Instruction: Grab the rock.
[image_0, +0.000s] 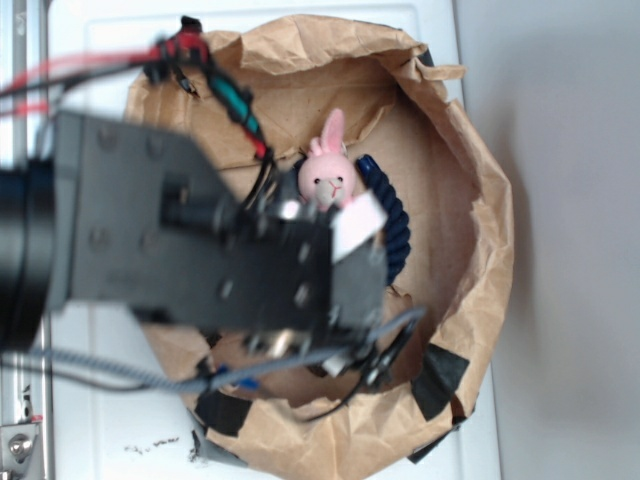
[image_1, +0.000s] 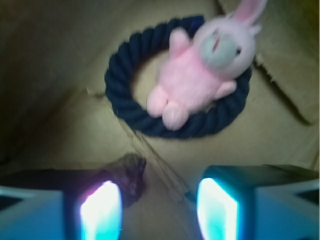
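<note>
In the wrist view the rock (image_1: 131, 172), a small dark mottled lump, lies on the brown paper floor just beyond my left fingertip (image_1: 101, 210). That finger hides part of it. My gripper (image_1: 160, 202) is open, and part of the rock and bare paper show between the left finger and the right finger (image_1: 217, 210). The rock sits at the left side of the gap rather than in the middle of it. In the exterior view the black arm (image_0: 220, 250) hangs over the paper bag and hides the rock.
A pink plush bunny (image_1: 195, 80) (image_0: 328, 175) lies across a dark blue rope ring (image_1: 125, 105) (image_0: 395, 225) farther ahead. Crumpled brown paper walls (image_0: 480, 230) ring the space, with black tape patches (image_0: 440, 375) on the rim. Cables (image_0: 230, 100) trail from the arm.
</note>
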